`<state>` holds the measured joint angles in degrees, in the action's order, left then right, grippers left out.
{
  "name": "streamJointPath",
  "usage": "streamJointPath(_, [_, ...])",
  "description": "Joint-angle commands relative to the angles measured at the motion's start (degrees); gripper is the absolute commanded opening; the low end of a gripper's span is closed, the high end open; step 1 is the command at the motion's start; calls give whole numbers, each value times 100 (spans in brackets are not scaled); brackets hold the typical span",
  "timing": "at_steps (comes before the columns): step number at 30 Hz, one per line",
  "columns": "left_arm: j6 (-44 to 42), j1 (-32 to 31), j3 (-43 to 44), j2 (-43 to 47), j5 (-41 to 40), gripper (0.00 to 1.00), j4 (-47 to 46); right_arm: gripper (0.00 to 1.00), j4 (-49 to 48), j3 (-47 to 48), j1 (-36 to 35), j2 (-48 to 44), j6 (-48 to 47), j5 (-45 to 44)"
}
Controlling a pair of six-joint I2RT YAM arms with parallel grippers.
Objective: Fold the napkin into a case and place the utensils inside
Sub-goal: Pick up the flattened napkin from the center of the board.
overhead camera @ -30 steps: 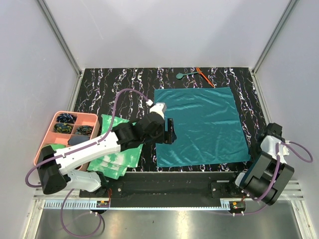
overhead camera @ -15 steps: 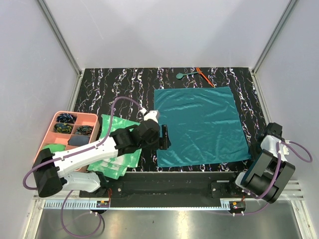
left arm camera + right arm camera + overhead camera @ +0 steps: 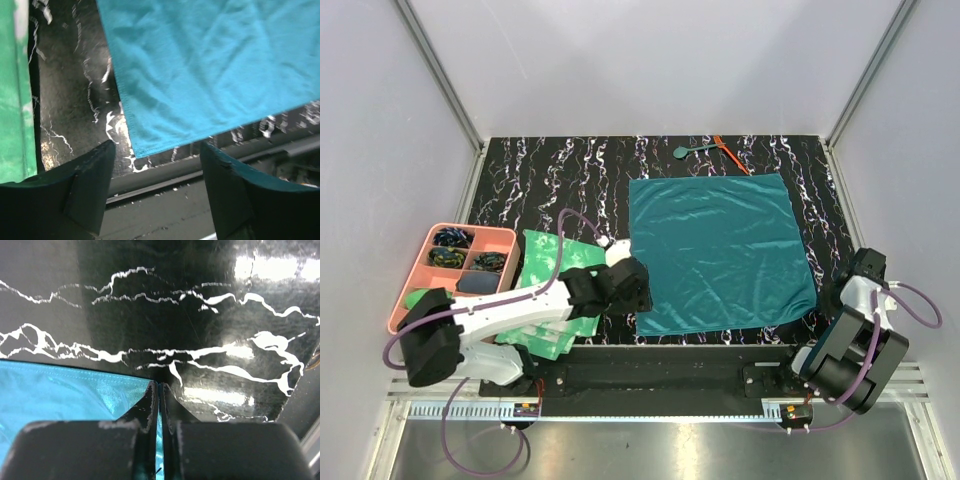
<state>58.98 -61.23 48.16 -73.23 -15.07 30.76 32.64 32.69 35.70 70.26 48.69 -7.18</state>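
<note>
Right jaws pinch napkin (image 3: pixel 55 407); left jaws straddle corner.

Right gripper (image 3: pixel 159 387) hides one corner of the napkin (image 3: pixel 60 400).

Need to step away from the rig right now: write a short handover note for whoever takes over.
Grippers: left gripper is open above the near left corner of the napkin and holds nothing. The right gripper is shut, apparently pinching the napkin's near right corner.
Things: the napkin lies spread flat on the table, unfolded. The spoon and orange stick sit at the table's far edge, beyond the napkin.
Done: no fold made yet.
Left: all the folding, then tuck both pieces inside.
</note>
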Motion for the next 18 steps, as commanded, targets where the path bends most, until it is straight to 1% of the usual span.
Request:
streamJointPath(1, [499, -134, -26, -402, -601, 66, -123, 0, 23, -96, 16, -311, -105, 85])
streamJointPath(4, [763, -292, -9, -648, -804, 63, -80, 0, -12, -87, 16, -267, -149, 182])
streamJointPath(6, [930, -415, 44, -867, -848, 58, 69, 0, -12, -61, 16, -180, -219, 243])
streamJointPath(10, [1299, -723, 351, -1333, -1190, 55, 561, 0, -30, -78, 16, -179, -211, 235])
streamJointPath(11, [1335, -871, 508, -1412, -1261, 54, 806, 0, -39, -87, 16, -205, -210, 235])
streamJointPath(14, [1397, -1048, 694, -1694, -1429, 53, 1019, 0, -65, -105, 16, -214, -202, 226])
streamJointPath(18, [1441, -1154, 817, -2028, -1420, 48, 1054, 0, -92, -113, 7, -136, -202, 234])
